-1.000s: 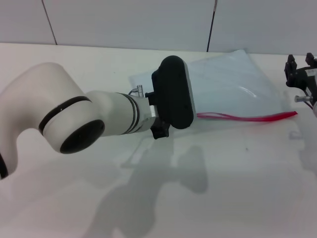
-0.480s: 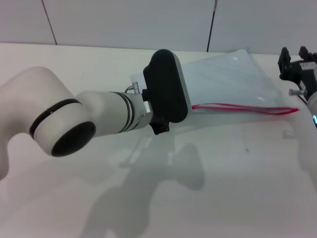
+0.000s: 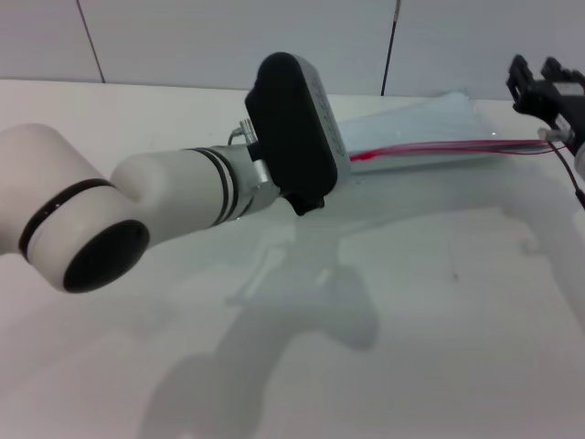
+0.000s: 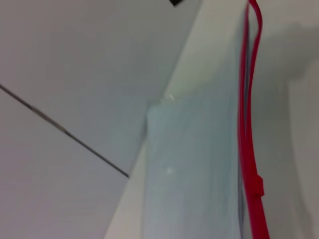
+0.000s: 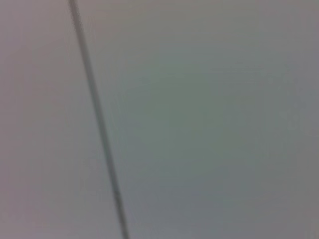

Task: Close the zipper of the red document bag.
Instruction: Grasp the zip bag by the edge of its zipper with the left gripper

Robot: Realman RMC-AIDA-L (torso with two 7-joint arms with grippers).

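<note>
The document bag (image 3: 430,128), pale blue-grey and translucent, has its near edge lifted off the white table (image 3: 439,302), between my two arms. Its zipper (image 3: 457,146) runs as a red strip along the near edge. The strip's left end disappears behind the black body of my left gripper (image 3: 291,128). Its right end reaches just below my right gripper (image 3: 541,90) at the far right. In the left wrist view the zipper (image 4: 247,124) shows two red strips parted at the far end, alongside the bag (image 4: 189,169).
A grey panelled wall (image 3: 228,41) rises behind the table's far edge. The bag and arms cast shadows on the table (image 3: 302,302). The right wrist view shows only the wall and a seam (image 5: 97,124).
The bag's zipper edge has risen off the table. My left gripper has moved up and back, tilting more. My right gripper has also moved up.
</note>
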